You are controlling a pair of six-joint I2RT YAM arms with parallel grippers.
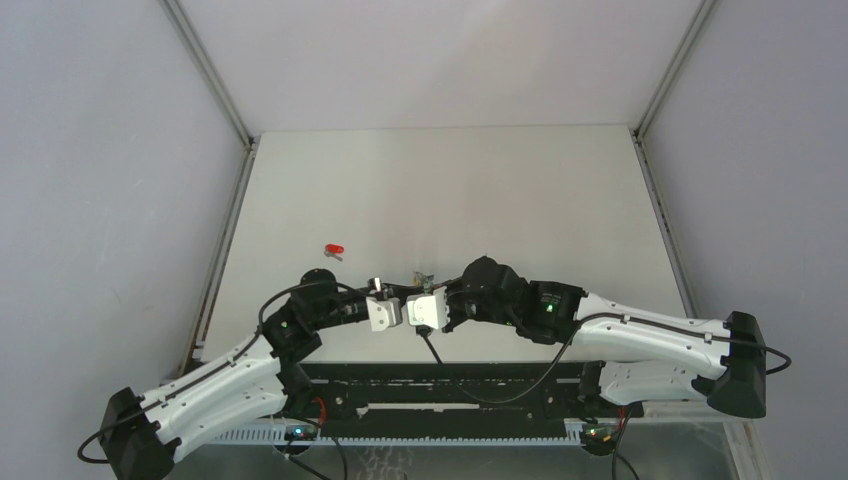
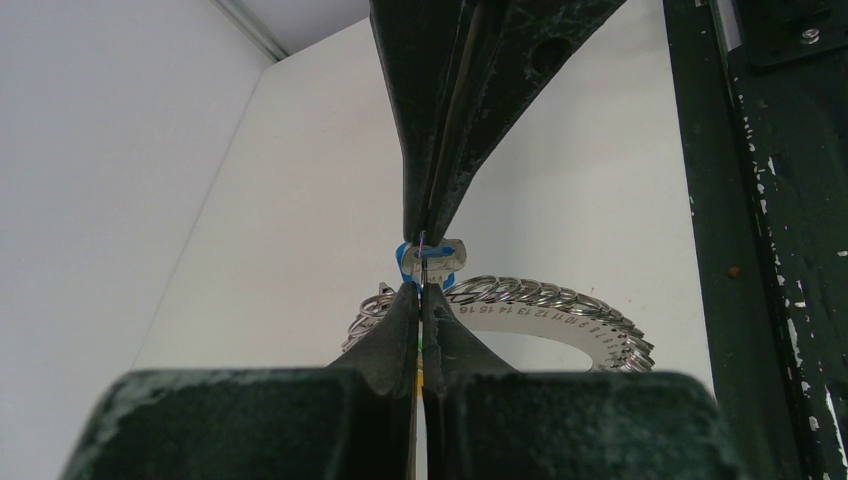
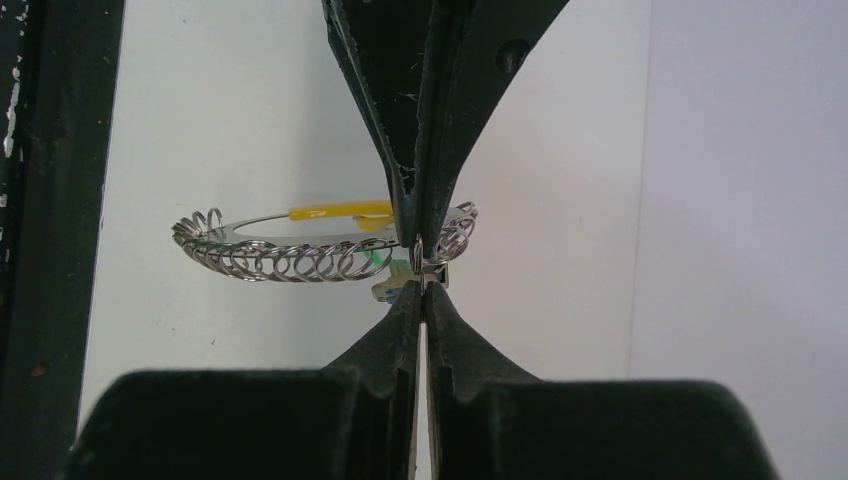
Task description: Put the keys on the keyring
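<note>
My left gripper and right gripper meet tip to tip above the table's near middle, and both are shut. The left one grips the keyring's thin metal ring; a yellow sliver shows between its jaws. The thin metal ring stands between the two pairs of tips. The blue-headed key sits right at the ring, in the right gripper's tips. The keyring's silvery loop of chain hangs beside them. The red-headed key lies on the table, left of and beyond the left gripper.
The white table is walled by grey panels on the left, back and right. A black frame rail runs along the near edge by the arm bases.
</note>
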